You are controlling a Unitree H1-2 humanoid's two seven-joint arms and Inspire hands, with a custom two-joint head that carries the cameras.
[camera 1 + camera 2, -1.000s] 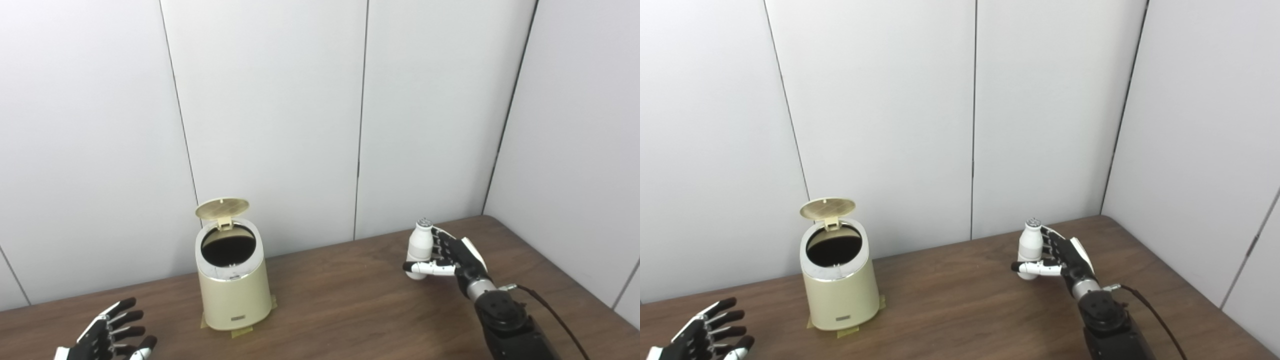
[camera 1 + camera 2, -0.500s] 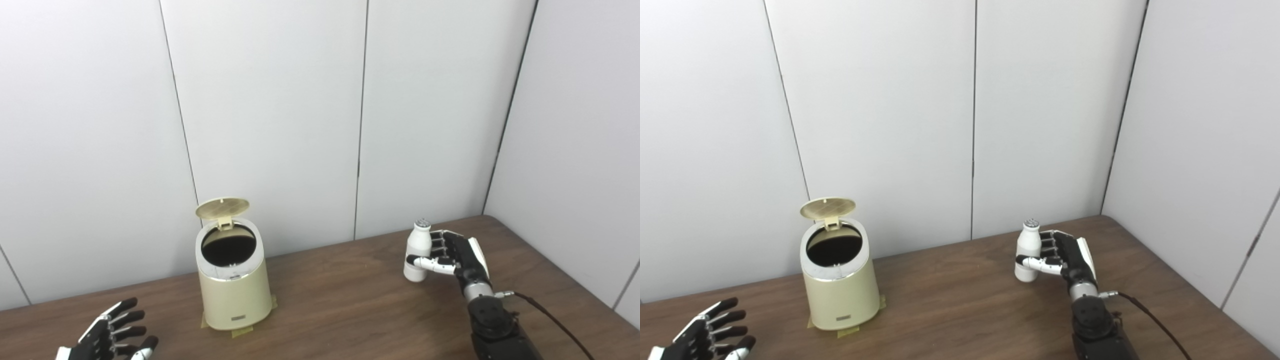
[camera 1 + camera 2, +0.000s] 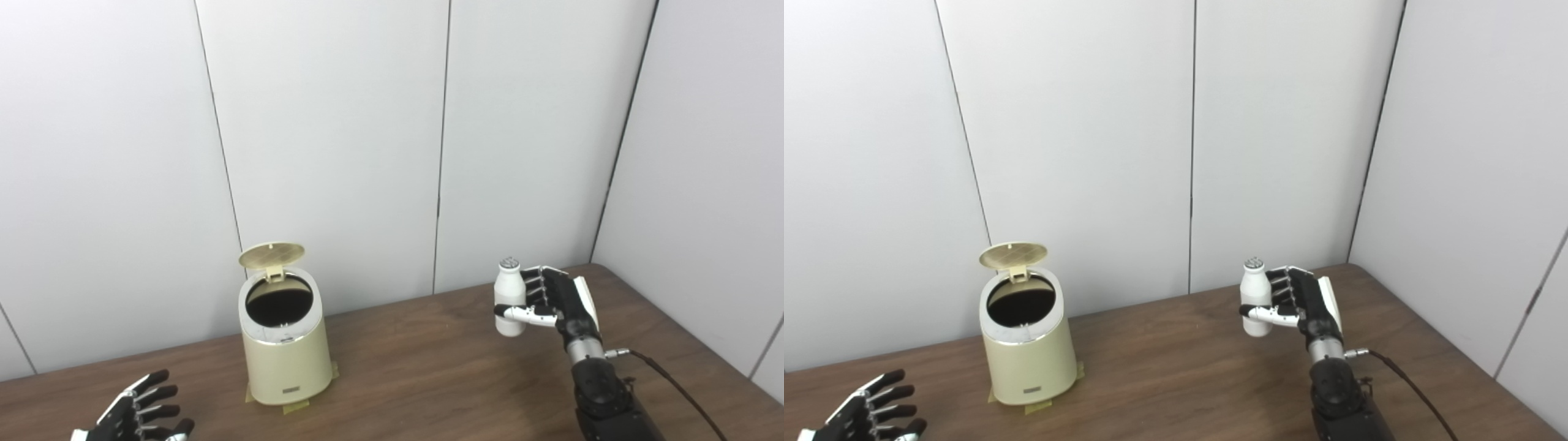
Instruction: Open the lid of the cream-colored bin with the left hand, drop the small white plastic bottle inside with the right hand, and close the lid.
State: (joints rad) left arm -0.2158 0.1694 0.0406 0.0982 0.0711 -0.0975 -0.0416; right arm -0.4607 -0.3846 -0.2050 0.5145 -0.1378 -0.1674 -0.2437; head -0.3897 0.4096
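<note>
The cream-colored bin (image 3: 286, 361) stands on the wooden table (image 3: 416, 373) at centre left. Its round lid (image 3: 272, 254) is tipped up at the back and the dark inside shows. My right hand (image 3: 560, 306) is shut on the small white plastic bottle (image 3: 508, 297), held upright above the table, well to the right of the bin. My left hand (image 3: 138, 416) is open and empty, low at the table's front left, apart from the bin. The same scene shows in the right eye view, with the bin (image 3: 1028, 358) and the bottle (image 3: 1255, 297).
White wall panels stand close behind the table and along its right side. A dark cable (image 3: 680, 383) runs from my right wrist. Tape strips (image 3: 294, 405) lie under the bin's base.
My right hand has lifted the bottle off the table and moved it a little to the left. My left hand has sunk slightly lower. The bin and its lid have not moved.
</note>
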